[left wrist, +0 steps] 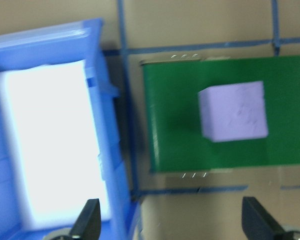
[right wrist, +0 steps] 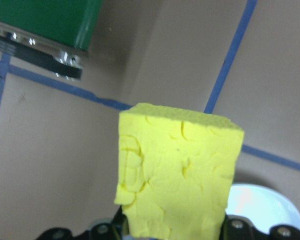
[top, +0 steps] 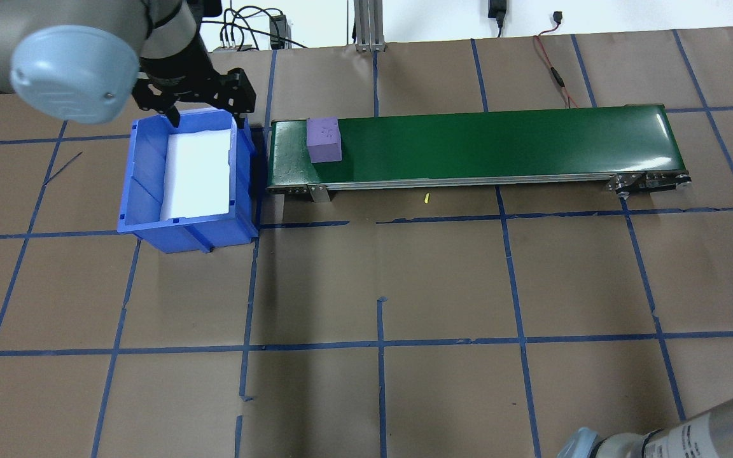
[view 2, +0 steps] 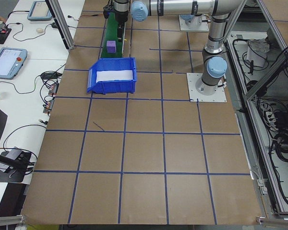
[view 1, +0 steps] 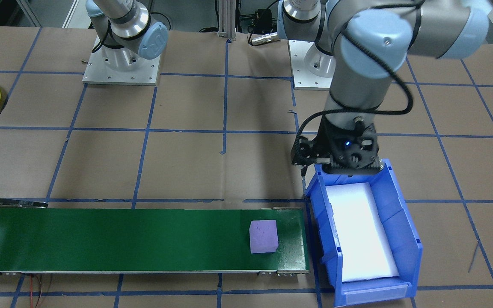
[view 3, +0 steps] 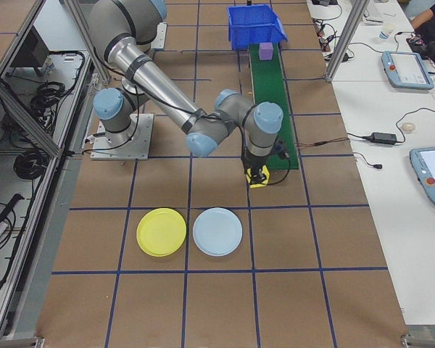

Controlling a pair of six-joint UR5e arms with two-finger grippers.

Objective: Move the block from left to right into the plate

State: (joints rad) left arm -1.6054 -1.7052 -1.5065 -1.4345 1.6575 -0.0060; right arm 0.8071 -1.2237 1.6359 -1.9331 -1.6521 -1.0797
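The right claw (view 3: 257, 176) is clamped on a yellow block (right wrist: 177, 170), held above the counter (view 3: 225, 290) just off the belt's end; the yellow plate (view 3: 161, 232) nearby is empty, so placing remains. Farther off, a purple block (top: 323, 140) rides the green belt (top: 500, 146), and the left claw (left wrist: 172, 222) hangs with fingers apart by the blue bin (top: 144, 191).

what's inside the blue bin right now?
The blue plastic bin shows only a white floor liner, no blocks. The left gripper covers its far end.
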